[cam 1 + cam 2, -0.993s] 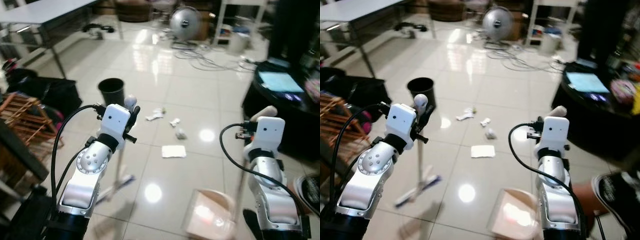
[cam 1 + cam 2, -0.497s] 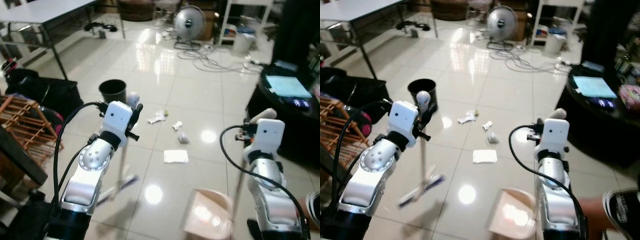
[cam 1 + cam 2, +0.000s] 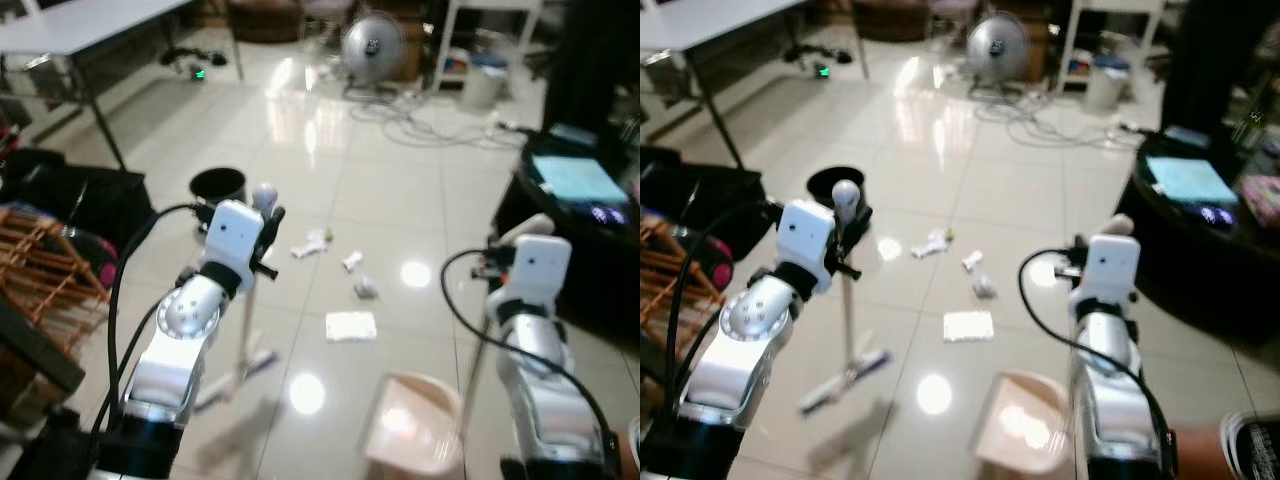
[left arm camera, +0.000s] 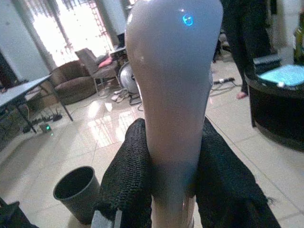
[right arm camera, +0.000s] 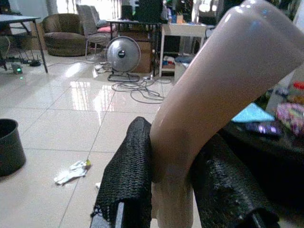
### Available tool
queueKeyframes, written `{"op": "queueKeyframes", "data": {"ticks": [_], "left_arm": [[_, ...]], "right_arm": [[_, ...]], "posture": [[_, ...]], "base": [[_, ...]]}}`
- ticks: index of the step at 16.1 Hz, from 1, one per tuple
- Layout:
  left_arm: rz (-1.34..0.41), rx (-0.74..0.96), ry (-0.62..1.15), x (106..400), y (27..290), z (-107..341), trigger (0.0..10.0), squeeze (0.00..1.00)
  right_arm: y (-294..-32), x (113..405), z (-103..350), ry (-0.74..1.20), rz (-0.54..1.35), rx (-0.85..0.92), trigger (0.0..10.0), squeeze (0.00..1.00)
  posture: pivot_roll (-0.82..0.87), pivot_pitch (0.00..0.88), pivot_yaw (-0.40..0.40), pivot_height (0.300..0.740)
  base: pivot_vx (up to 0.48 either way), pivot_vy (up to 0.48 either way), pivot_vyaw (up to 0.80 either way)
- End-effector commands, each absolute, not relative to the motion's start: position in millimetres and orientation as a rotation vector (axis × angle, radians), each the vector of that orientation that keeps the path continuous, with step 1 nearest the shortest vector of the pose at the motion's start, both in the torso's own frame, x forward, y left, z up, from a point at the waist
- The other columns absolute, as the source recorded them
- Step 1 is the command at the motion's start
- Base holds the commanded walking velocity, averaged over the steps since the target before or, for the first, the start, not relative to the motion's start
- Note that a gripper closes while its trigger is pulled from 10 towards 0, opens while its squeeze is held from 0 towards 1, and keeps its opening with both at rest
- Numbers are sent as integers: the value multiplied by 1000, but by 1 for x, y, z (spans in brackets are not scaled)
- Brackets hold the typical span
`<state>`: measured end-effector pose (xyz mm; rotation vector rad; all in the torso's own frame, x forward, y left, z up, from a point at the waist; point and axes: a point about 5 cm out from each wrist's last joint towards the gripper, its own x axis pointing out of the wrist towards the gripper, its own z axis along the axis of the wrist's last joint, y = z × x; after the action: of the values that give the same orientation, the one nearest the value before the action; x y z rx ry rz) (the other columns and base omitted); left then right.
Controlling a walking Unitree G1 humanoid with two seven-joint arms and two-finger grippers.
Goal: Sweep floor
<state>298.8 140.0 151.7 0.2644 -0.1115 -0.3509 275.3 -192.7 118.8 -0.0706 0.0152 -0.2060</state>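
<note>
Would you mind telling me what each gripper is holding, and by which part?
Left gripper clamps the broom near its handle's rounded top; right gripper clamps the dustpan by its handle's upper end.

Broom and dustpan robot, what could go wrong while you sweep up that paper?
1. The paper scraps lie spread apart ahead of the dustpan, so one push of the broom in the left tool might scatter them instead of gathering them.
2. The black bin stands close beside the broom handle; a wide swing could knock it over.
3. The glossy floor looks slippery, so the dustpan held by the right tool may slide.
</note>
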Motion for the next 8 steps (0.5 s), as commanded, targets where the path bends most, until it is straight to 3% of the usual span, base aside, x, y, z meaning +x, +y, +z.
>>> {"op": "queueKeyframes", "data": {"ticks": [1, 7, 8], "left_arm": [[-323, 305, -154, 302, 148, 163, 10000, 0], [-323, 306, -152, 303, 149, 163, 10000, 0], [-323, 306, -152, 303, 149, 163, 10000, 0]], "right_arm": [[-184, 278, 129, -37, -181, -51, 10000, 0], [-184, 278, 128, -28, -183, -41, 10000, 0], [-182, 280, 128, -16, -157, -64, 10000, 0]], "posture": [[87, 0, 9, 740], [83, 0, 11, 740], [83, 0, 9, 740]], "base": [[416, 0, 0], [416, 0, 0], [420, 0, 731]]}}
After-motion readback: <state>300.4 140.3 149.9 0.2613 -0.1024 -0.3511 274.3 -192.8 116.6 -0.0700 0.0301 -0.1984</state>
